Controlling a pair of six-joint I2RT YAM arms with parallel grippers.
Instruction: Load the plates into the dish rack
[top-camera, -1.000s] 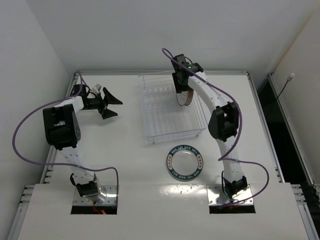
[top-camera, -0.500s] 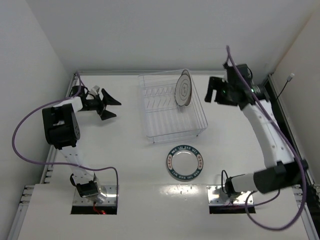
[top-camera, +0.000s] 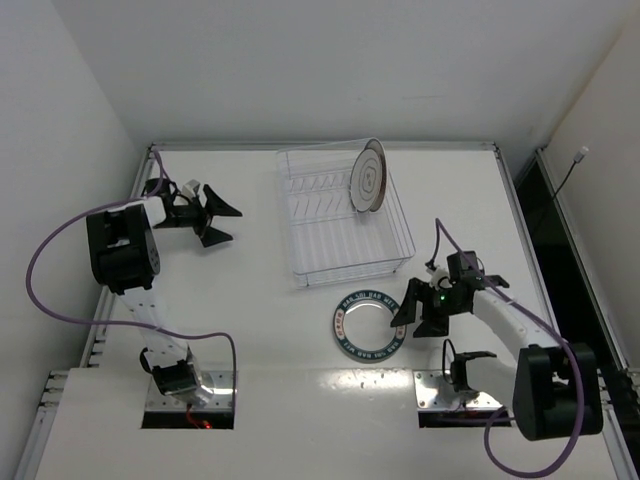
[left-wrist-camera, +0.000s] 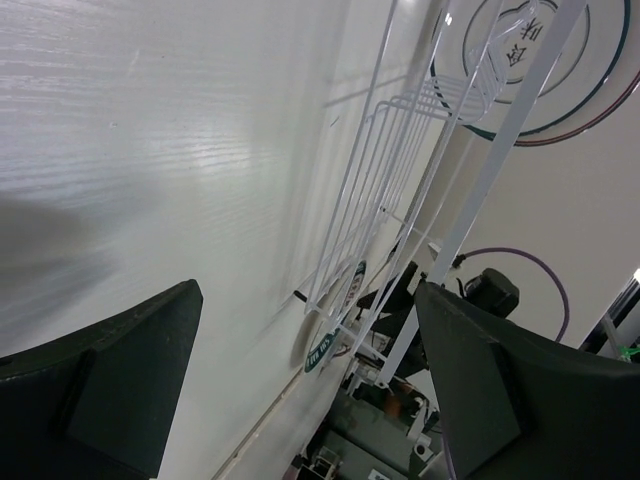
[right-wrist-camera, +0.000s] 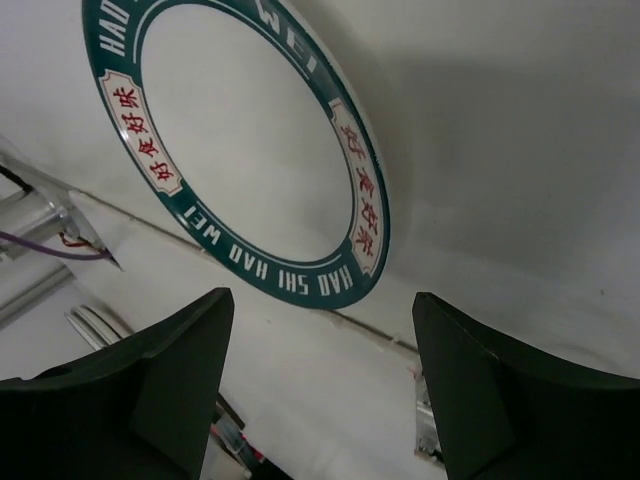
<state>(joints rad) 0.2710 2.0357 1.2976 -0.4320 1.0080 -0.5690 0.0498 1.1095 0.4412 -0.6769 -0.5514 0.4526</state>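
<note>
The left gripper (top-camera: 230, 224) is held wide open, nothing gripped. In the dish rack (top-camera: 330, 245) the ringed plate (top-camera: 366, 178) is stood upright (back right corner). The blue-rimmed plate (top-camera: 371, 324) lies flat in front of the rack, and the right gripper (top-camera: 405, 318) is poised at its right rim, jaws spread, empty. A rim pinch is called for next.

The clear plastic rectangular dish rack (top-camera: 335, 245) looks glossy and see-through. At its 1 o'clock corner, the white round plate with thin dark rings (top-camera: 367, 180) is smooth and glazed. At the rack's 6 o'clock, the round plate with a dark blue-green rim (right-wrist-camera: 250, 160) has a shiny glaze. The white table (top-camera: 230, 300) is matt and finely grained.
</note>
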